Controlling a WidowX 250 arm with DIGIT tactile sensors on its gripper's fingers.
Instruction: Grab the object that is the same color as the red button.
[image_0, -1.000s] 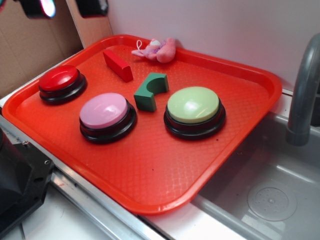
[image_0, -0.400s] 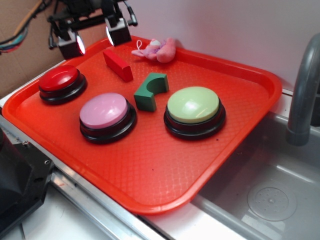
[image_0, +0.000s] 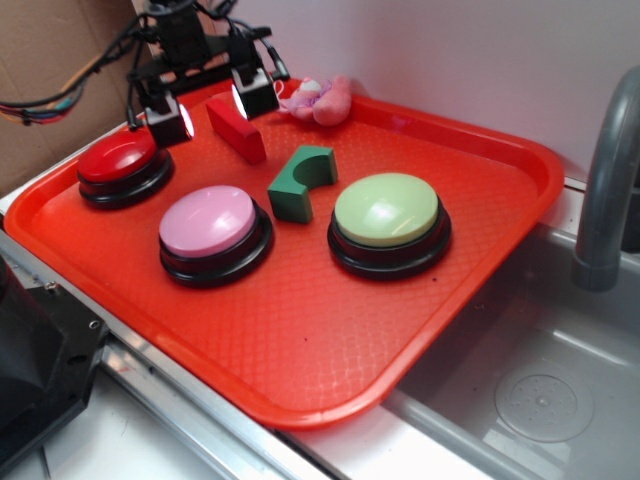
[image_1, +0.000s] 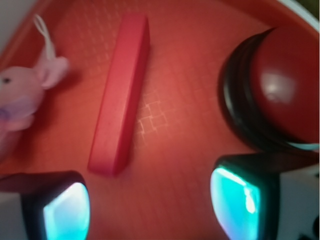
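Note:
The object, a small red bar-shaped block (image_0: 238, 131) (image_1: 121, 92), lies flat at the back left of the red tray (image_0: 300, 330). The red button (image_0: 120, 160) (image_1: 285, 85) stands on its black base to the left of the block. My gripper (image_0: 212, 108) (image_1: 150, 207) hangs open just above the tray, near one end of the block. One finger sits by the block's upper side, the other over the button's far edge. Nothing lies between the fingers; in the wrist view the block sits ahead of them, left of centre.
A pink-domed button (image_0: 213, 232), a green arch-cut block (image_0: 300, 183) and a pale-green-domed button (image_0: 388, 222) stand on the tray. A pink plush toy (image_0: 315, 100) (image_1: 22, 95) lies at the tray's back rim. A sink basin (image_0: 540, 390) and grey faucet (image_0: 608, 180) are at the right.
The gripper has come into view from the upper left and dropped down and rightward toward the red block, staying open. Nothing on the tray has moved.

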